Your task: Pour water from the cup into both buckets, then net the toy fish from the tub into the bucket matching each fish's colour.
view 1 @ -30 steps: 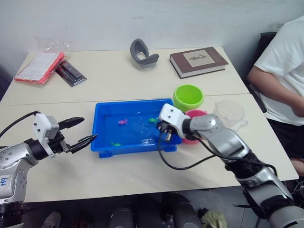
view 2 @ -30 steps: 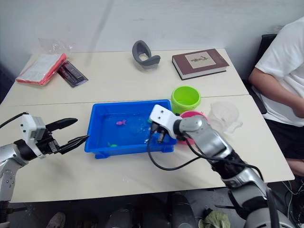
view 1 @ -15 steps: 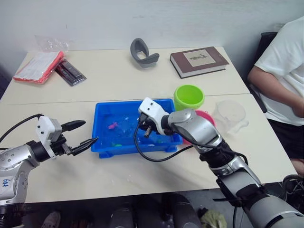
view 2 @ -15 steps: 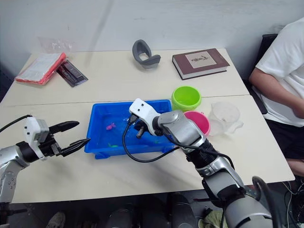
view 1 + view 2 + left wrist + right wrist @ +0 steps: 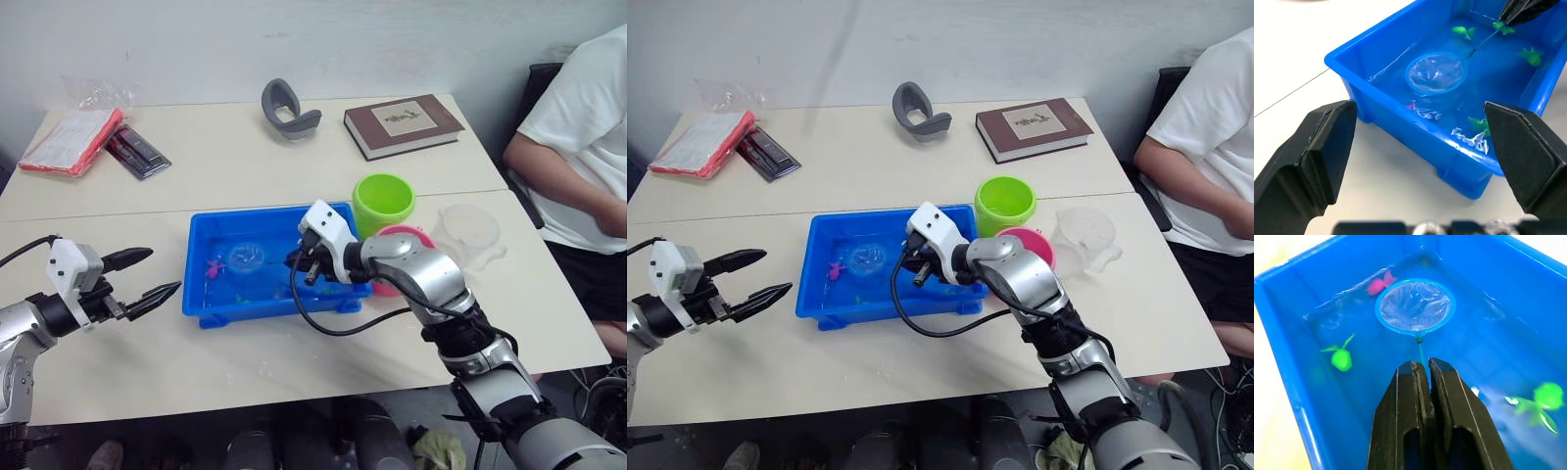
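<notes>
on the pale table (image 5: pixel 294 372), my right gripper (image 5: pixel 1421 368) pinches the net (image 5: pixel 1415 305) handle, hoop sunk in the tub (image 5: pixel 201 240) toward the pink fish (image 5: pixel 1379 284) at ten o'clock, while my left gripper (image 5: pixel 143 277) waits spread outside.

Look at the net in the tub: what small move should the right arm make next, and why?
Probably slide the net a little toward the pink fish and scoop under it. The right gripper is shut on the handle, the hoop looks empty, and that fish lies just beside its rim in the tub.
</notes>
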